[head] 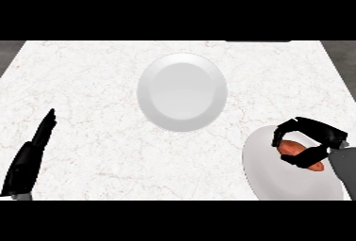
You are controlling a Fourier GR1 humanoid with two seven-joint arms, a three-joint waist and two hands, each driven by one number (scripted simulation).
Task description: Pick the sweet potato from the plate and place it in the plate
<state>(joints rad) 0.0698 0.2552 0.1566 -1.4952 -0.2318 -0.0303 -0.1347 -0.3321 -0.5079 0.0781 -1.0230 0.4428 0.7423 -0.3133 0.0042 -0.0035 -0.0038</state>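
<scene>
1. Curling round the sweet potato [300, 151], the right hand [311, 141] has its fingers [287, 126] bent over the top and more of the hand wrapped under it, so it is pinching the orange thing.
2. That sweet potato is over the near plate [278, 174]. I cannot tell if it is touching the plate or just above it.
3. Only bits of orange show, because the black hand hides most of it.
4. The far plate [182, 92] is round and white, with nothing on it. It is well apart from the near plate, further back on the desk [90, 80] and to the left.
5. The left hand [38, 141] is well to the left of the near plate. It rests with its fingers straight and pressed together, pointing away, and holds nothing.
</scene>
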